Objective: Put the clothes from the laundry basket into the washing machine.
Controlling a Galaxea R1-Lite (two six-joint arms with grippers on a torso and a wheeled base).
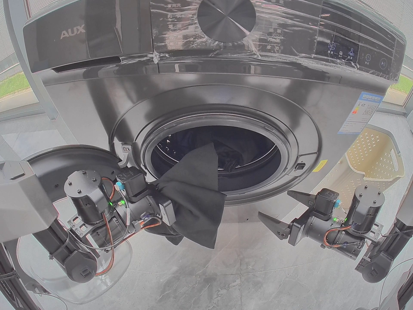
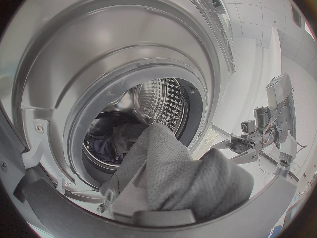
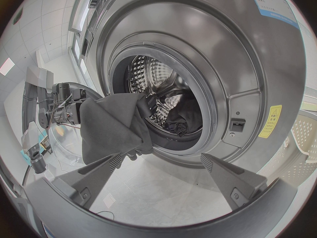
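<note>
Clamping a dark garment [image 1: 197,196], the left hand [image 1: 174,212] sits largely under it.

washing machine [image 1: 129,95] front: logo [image 1: 72,32] | yellow warning sticker [image 3: 270,121] | blue-topped label [image 1: 360,113]

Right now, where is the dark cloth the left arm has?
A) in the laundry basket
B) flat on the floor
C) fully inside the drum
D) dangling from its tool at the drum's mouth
D: the dark grey garment hangs from the left tool, top corner at the mouth of the washing machine.
</note>
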